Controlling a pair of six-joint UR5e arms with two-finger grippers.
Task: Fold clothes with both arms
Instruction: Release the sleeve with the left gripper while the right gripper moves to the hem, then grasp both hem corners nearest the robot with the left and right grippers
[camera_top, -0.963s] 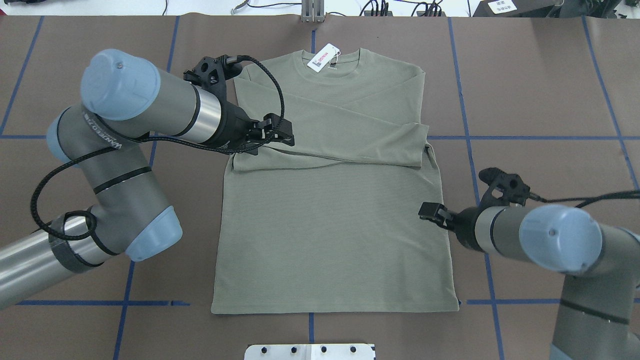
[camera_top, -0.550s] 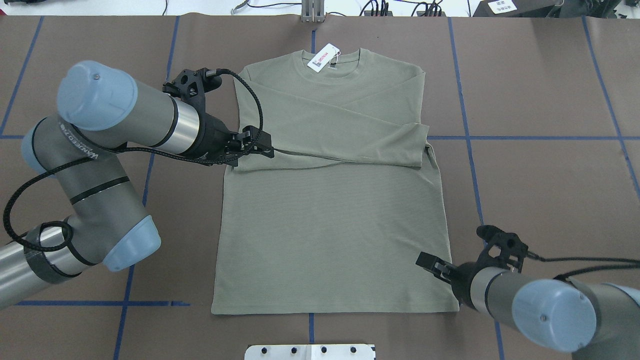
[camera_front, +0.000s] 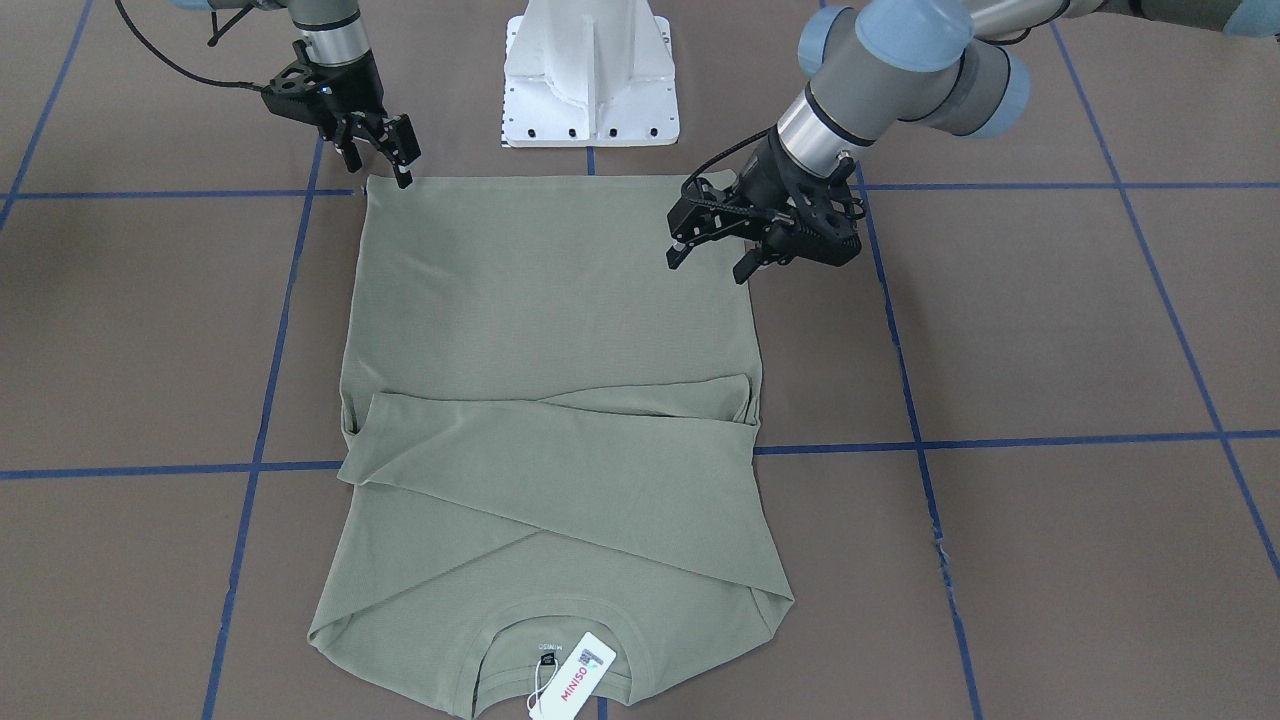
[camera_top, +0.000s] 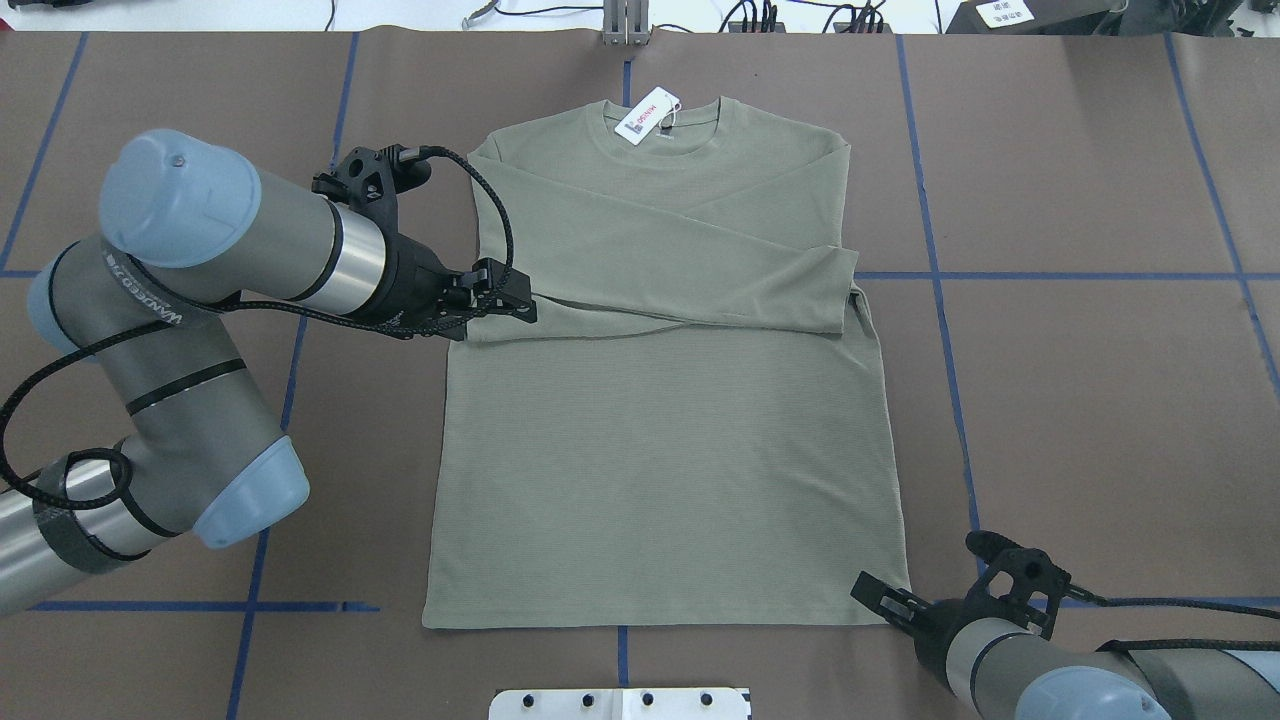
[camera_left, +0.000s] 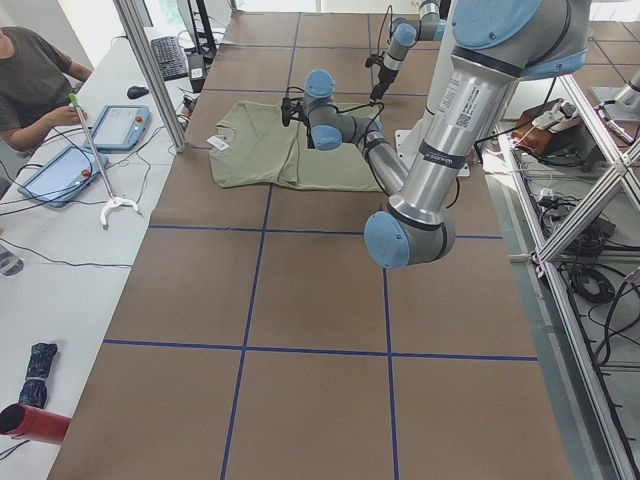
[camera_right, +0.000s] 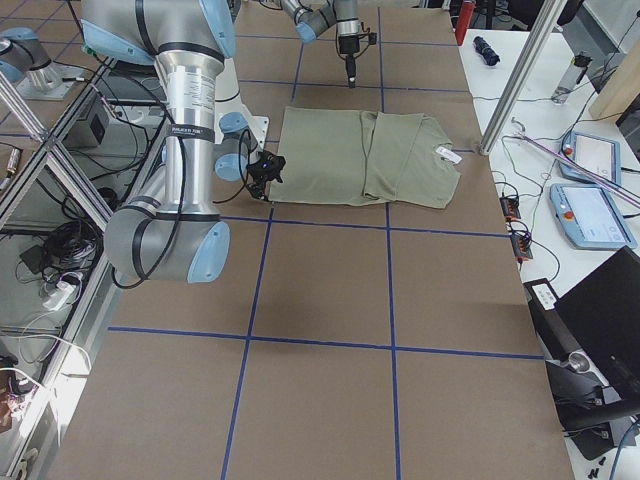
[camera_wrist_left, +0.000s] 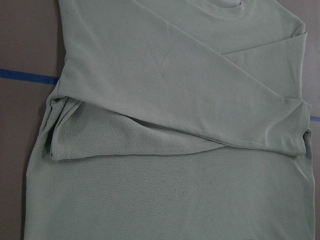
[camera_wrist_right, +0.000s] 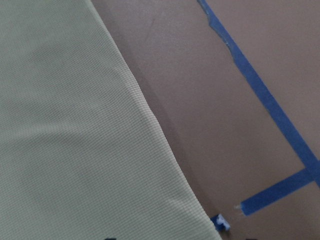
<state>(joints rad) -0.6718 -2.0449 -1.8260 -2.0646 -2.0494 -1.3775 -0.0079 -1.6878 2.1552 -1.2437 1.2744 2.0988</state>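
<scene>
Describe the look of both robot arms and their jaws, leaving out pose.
The left arm and right arm are matching silver-grey jointed tubes with rounded light-blue joint caps. Each ends in black jaws on a black housing. Black cables run off both wrists; the left one's braided cable is thick. The left arm also carries white lettering on one link and black bands.

Overhead exterior: high behind the robot, facing forward and down, taking in the whole shirt (camera_top: 665, 450) and most of the table (camera_top: 1090, 400). Front-facing: across the table, looking steeply down, base (camera_front: 590, 90) at top; same shirt seen from the far side, collar nearest. Exterior left and right: far off at the table's two ends, looking along it, shirt small in both. Left wrist: close above the crossed sleeves (camera_wrist_left: 200, 115). Right wrist: closer yet, on the shirt's right edge and blue tape (camera_wrist_right: 264, 95), both also in overhead.
</scene>
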